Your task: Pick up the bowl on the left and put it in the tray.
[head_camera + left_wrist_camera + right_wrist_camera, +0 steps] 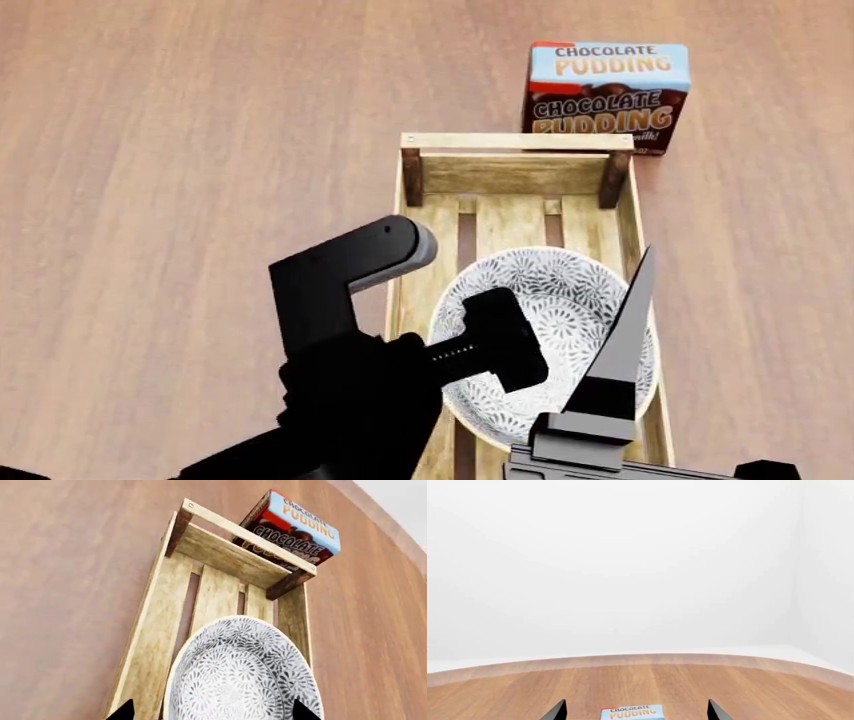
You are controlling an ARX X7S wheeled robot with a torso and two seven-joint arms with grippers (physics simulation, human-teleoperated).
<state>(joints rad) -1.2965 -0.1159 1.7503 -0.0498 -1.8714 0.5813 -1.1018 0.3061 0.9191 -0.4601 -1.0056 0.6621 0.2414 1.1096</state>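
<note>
The bowl (243,672), white with a dense grey-blue floral pattern, lies inside the tray (150,630), a light-wood slatted crate, towards its near end. From the head view, the bowl (567,300) fills almost the whole width of the tray (514,175). My left gripper (213,711) hangs just above the bowl and is open, its tips spread wide. One tip is over the crate's side, the other over the bowl's rim. One of its black fingers (491,340) overlaps the bowl. My right gripper (637,711) is open with nothing between its tips. One of its fingers (625,330) rises beside the bowl's right rim.
A chocolate pudding box (607,95) stands on the wooden table (200,150) just beyond the crate's far end. The same box (290,530) also shows in the left wrist view. The table's curved far edge (640,659) meets a white wall.
</note>
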